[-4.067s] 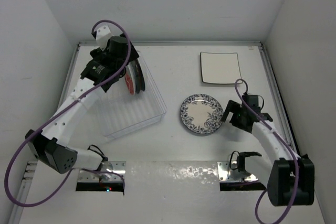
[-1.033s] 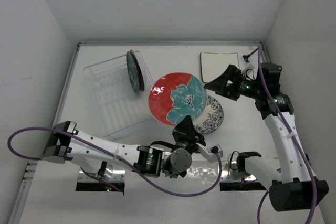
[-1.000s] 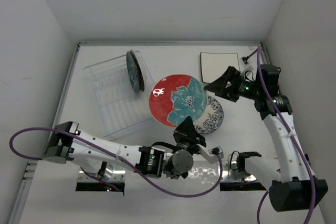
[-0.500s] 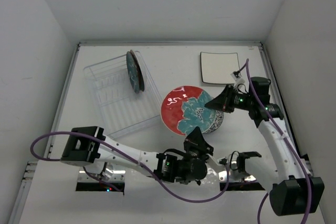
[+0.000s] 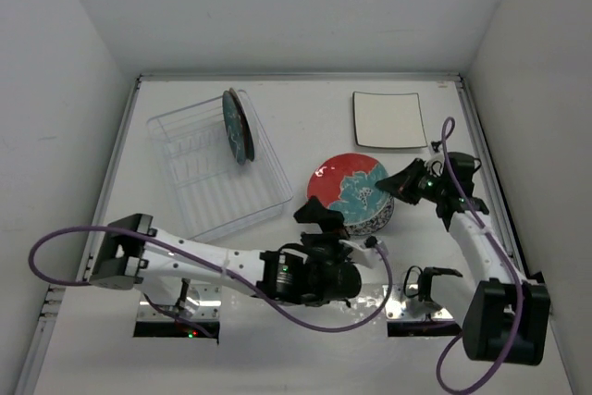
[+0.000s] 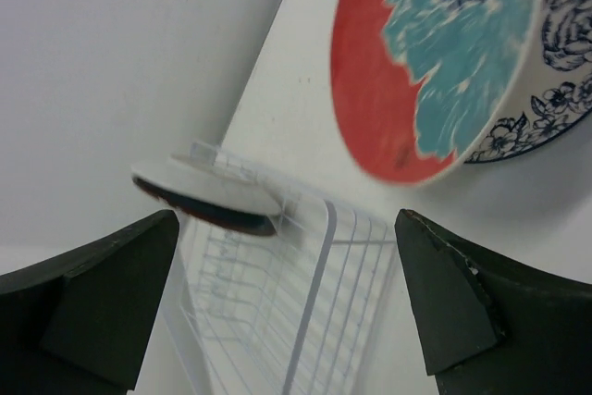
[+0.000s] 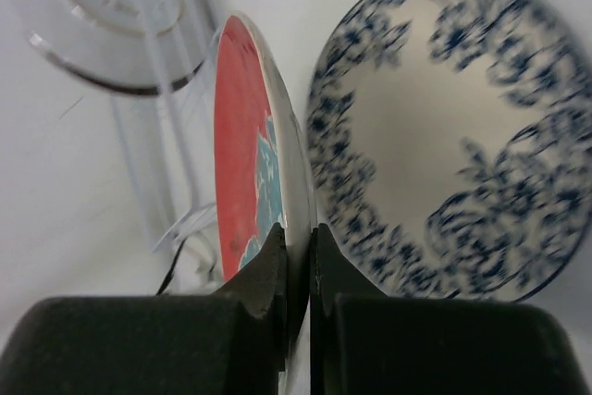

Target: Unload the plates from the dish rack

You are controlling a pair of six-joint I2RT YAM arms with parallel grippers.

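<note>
A red plate with a teal flower (image 5: 350,190) (image 6: 425,53) hangs tilted over the round white plate with blue flowers (image 5: 377,217) (image 7: 453,136). My right gripper (image 5: 396,188) (image 7: 298,238) is shut on the red plate's (image 7: 245,154) rim. Just off that plate's near left edge, my left gripper (image 5: 322,215) (image 6: 287,312) stands open and holds nothing. In the clear dish rack (image 5: 208,187) (image 6: 310,312) another round plate (image 5: 238,127) (image 6: 208,196) stands on edge. The square cream plate (image 5: 388,120) lies flat at the back right.
The left arm stretches low across the near table from its base (image 5: 120,252). White walls enclose the table on three sides. The rack sits at the back left, close to the left wall.
The left gripper opened and let go of the red plate; the right gripper shut on its rim. The plate moved right and lower, over the blue-flowered plate.
</note>
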